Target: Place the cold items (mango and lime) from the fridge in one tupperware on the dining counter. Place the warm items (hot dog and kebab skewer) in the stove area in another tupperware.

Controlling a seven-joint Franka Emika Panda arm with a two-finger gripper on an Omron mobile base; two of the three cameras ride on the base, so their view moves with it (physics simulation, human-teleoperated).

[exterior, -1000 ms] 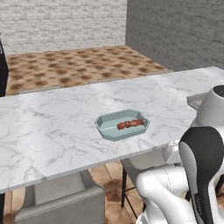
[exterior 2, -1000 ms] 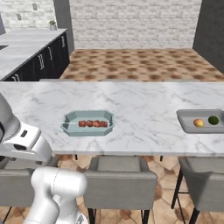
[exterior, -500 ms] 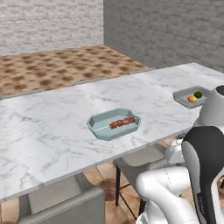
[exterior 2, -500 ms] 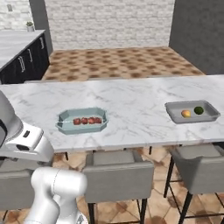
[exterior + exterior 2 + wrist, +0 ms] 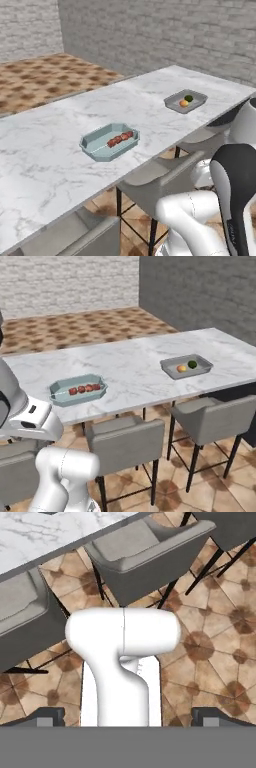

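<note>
Marble tabletop (image 5: 135, 363) is carrying both filled containers: skewer tub (image 5: 78, 390) at nine o'clock, fruit tray (image 5: 186, 366) at three, keeping warm and cold apart; fingers (image 5: 127, 717) are spreading open, empty.

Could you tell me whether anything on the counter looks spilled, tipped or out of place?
Nothing stands out. The teal tupperware sits flat with the skewer inside, and the grey tupperware sits flat holding the mango and lime. Nothing lies loose on the counter.

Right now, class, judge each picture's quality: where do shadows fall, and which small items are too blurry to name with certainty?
Left base view: soft and even, kebab skewer a reddish smear in its tupperware. Right base view: faint chair shadows on the floor, mango and lime mere coloured dots. Hand view: sharper tiles, dark shadow under the chair.
</note>
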